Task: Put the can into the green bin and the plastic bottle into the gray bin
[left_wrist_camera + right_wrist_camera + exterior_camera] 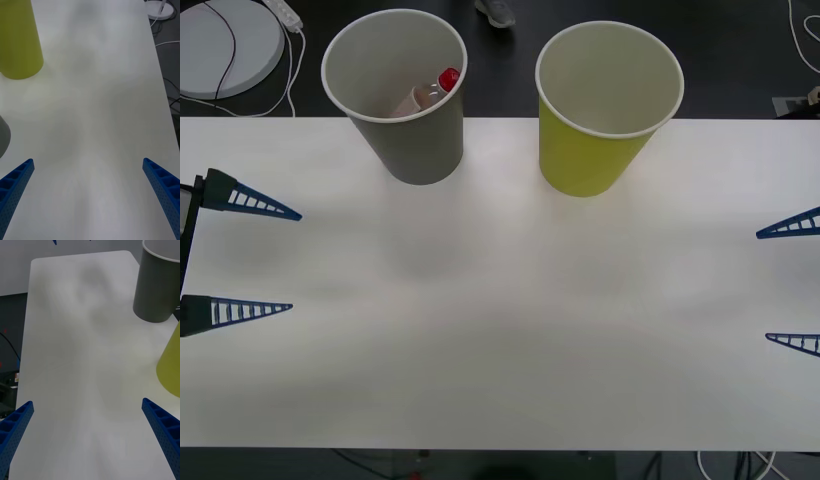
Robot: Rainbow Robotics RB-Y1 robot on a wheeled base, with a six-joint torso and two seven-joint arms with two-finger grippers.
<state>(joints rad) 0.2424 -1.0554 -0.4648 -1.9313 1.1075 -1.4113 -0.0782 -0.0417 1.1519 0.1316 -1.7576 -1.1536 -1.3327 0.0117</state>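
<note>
Inside the gray bin (394, 95), at the far side of the white tabletop (500, 330), lies the plastic bottle (428, 93). It is small and clear, with a red cap and a pale label, and it leans against the bin's wall. Just beside it stands the green bin (605, 110), yellow-green outside and white inside, with a white rim. Both bins are upright and get thinner toward the bottom. At the tabletop's left edge waits the left gripper (292, 260), its blue jaws spread wide and holding nothing. At the right edge waits the right gripper (762, 287), jaws spread wide too.
</note>
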